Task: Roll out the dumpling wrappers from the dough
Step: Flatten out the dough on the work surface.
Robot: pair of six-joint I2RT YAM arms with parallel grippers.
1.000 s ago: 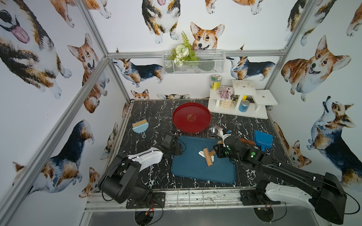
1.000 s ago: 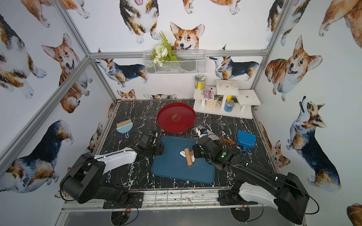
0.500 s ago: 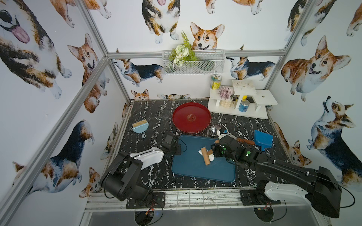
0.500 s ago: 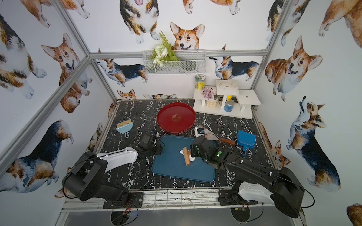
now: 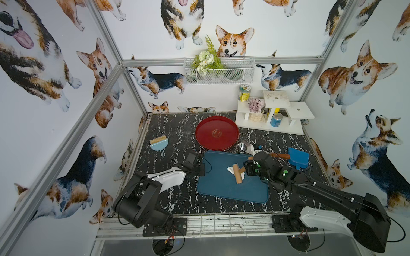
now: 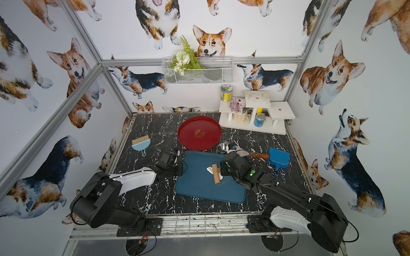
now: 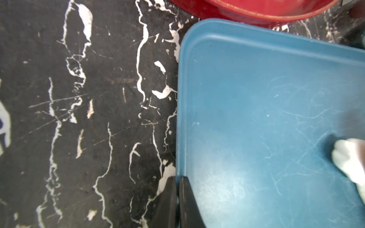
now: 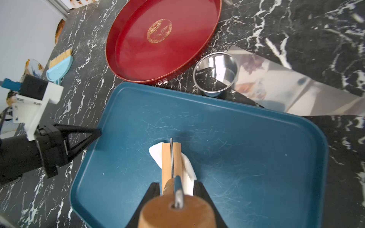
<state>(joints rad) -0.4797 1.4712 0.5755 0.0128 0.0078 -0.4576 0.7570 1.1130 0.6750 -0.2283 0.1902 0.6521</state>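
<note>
White dough (image 8: 156, 153) partly under roller (image 8: 166, 160)

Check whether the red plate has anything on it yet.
Empty: the red plate shows only its bare red floor and gold emblem; nothing lies on it.

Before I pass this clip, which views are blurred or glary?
Left wrist view: the dough at the edge is blurred; pale sheen on the blue tray. Right wrist view: the rolling pin is soft at its near handle; the scraper blade mirrors the room. Both top views: sharp, evenly lit.
</note>
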